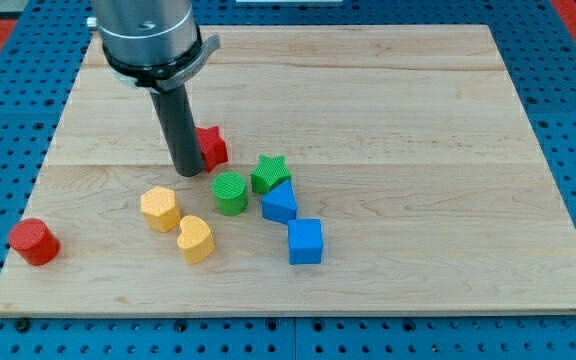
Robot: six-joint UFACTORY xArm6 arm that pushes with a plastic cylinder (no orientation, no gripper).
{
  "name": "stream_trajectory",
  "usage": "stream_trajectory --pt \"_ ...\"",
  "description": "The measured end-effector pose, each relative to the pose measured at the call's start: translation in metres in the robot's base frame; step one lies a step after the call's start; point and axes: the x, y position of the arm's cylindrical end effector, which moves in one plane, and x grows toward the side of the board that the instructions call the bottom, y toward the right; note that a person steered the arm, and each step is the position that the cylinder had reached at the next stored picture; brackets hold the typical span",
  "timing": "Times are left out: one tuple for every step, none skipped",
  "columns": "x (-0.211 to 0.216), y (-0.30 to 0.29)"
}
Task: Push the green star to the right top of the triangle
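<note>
Near the view's left centre, my tip (pixel 187 173), the lower end of the straight dark rod that serves as end effector, rests on the pale wooden desk (pixel 418 120); being a bare rod, it has no jaws to stand apart or together, and it clamps nothing; the rod rises to a grey metal collar at the view's top left. Just beside the tip on the view's right sits a red plastic star block (pixel 211 147), partly hidden behind the rod. Further toward the view's bottom right stands the green ridged cylinder (pixel 230 192); touching or nearly touching it on the view's right is the green star block (pixel 269 172), well apart from the tip; the star lies just above the blue triangle block (pixel 279 203), its lower edge against the triangle's upper left part. Below the triangle, toward the view's bottom, sits the blue cube (pixel 305 241), close to it. Left of the green cylinder lies a yellow hexagonal-looking block (pixel 160 208); just below and right of that, a yellow heart block (pixel 196 238). Far off at the desk's lower-left edge stands a red cylinder (pixel 34 241).
</note>
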Motion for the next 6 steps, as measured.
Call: stream_trajectory --pt "0.002 0.020" --pt "0.008 0.065" --pt "0.025 0.095" --pt "0.020 0.109" --pt "-0.017 0.114" --pt "-0.074 0.094"
